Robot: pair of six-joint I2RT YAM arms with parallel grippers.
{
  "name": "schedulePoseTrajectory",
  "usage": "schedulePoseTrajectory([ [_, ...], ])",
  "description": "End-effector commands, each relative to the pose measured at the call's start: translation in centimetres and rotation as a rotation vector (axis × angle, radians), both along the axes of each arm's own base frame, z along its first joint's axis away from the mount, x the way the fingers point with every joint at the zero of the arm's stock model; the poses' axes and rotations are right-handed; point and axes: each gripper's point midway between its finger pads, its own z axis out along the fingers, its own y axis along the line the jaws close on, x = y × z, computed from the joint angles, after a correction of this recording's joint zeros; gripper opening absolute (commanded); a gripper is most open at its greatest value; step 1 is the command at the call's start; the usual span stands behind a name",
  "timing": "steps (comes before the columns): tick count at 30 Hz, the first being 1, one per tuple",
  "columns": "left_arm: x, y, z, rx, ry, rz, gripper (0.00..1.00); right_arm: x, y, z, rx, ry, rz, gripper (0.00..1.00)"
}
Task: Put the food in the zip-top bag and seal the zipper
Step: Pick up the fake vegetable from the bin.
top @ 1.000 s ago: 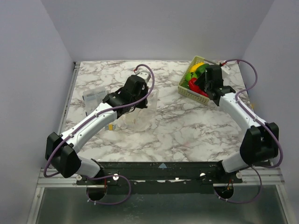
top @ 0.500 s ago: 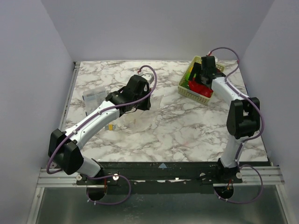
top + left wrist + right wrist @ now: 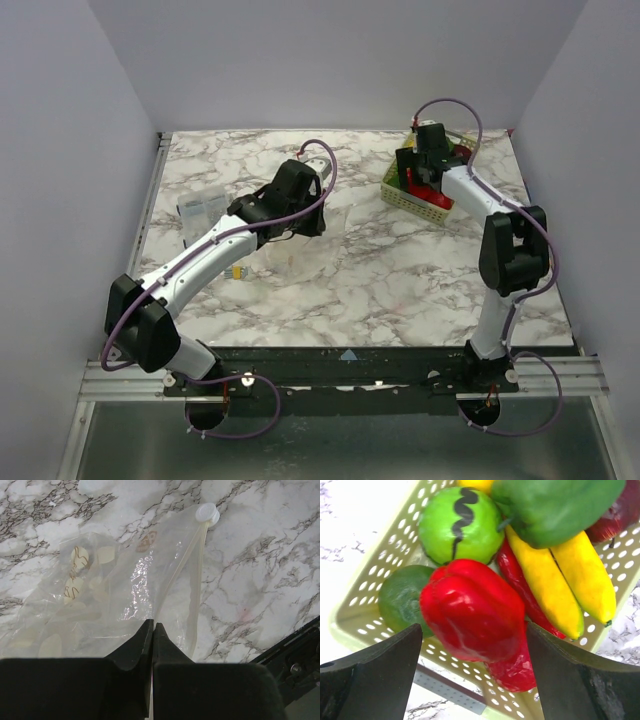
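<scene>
The right gripper [image 3: 474,630] hangs over the basket [image 3: 395,545] at the far right of the table [image 3: 380,280], fingers spread wide with 1 red pepper [image 3: 470,610] squarely between them. The pepper lies straight ahead of the hand. Its long axis slants from upper left to lower right in the wrist view, so the fingers straddle its shorter width, and a straight descent looks enough to reach it. A banana [image 3: 560,580] and a green pepper [image 3: 555,505] crowd its far side.

The left gripper [image 3: 152,627], pressed together, pinches the bag [image 3: 125,580] near mid-table. The zipper [image 3: 192,555] runs away from it to a white slider [image 3: 206,513]. The bag sits well left of the basket, so the pepper must travel that way. Whether the bag's mouth is open, I cannot tell.
</scene>
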Motion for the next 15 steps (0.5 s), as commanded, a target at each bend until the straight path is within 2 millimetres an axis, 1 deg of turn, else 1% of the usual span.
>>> schedulePoseTrajectory([
  [1, 0.0, -0.6, 0.7, -0.02, 0.006, -0.012, 0.0, 0.5, 0.4, 0.2, -0.152, 0.02, 0.078, 0.87],
  [4, 0.1, -0.6, 0.5, -0.015, 0.009, -0.009, 0.0, 1.0, 0.0, -0.1, -0.179, 0.033, 0.064, 0.87],
  [9, 0.0, -0.7, 0.3, -0.011, 0.019, -0.012, 0.0, 1.4, -0.5, -1.6, -0.224, 0.092, 0.052, 0.86],
  [13, -0.2, -0.9, 0.4, -0.01, 0.013, -0.019, 0.0, 1.5, 0.3, -3.0, -0.205, 0.153, 0.099, 0.83],
  [15, -0.3, -1.0, 0.4, -0.005, 0.013, -0.02, 0.0, 1.5, 0.7, -3.8, -0.199, 0.183, 0.12, 0.83],
])
